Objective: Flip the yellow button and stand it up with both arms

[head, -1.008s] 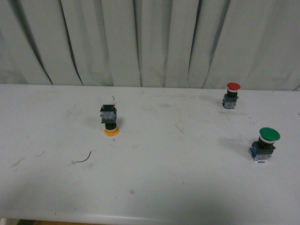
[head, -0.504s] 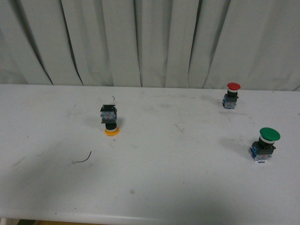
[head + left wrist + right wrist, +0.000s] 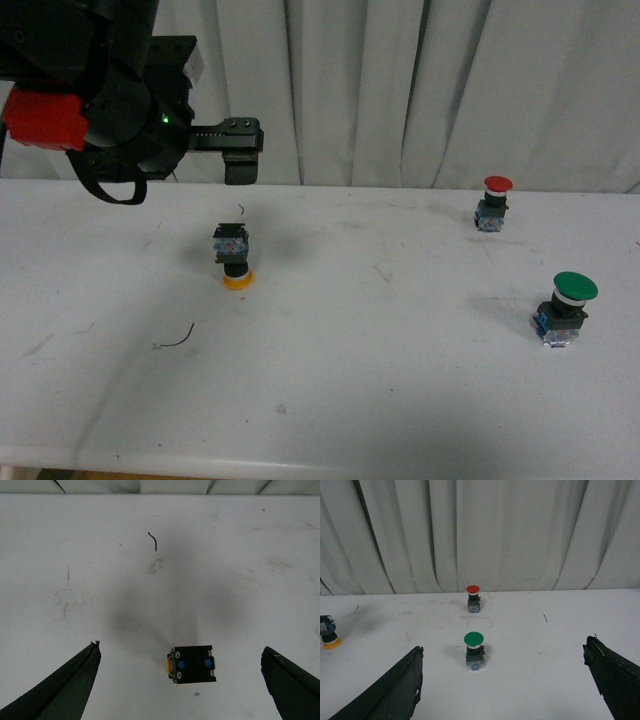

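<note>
Yellow button [image 3: 234, 260]: yellow-orange cap, black collar, dark blue-and-clear block; from my left wrist the block face shows black with blue inserts.
Red button [image 3: 495, 203]: red cap, black collar, bluish block.
Green button [image 3: 565, 307]: green cap, white ring under it, black collar, blue-and-clear block.
Table [image 3: 400, 360]: plain white with faint grey scuffs.
Curtain [image 3: 380, 90]: pale grey-white, vertical folds.
My left arm [image 3: 110, 90]: black, one red panel, one green indicator light.
My left gripper [image 3: 180, 649]: black fingers.
My right gripper [image 3: 503, 647]: black fingers.
Wire scrap [image 3: 175, 340]: dark.
</note>
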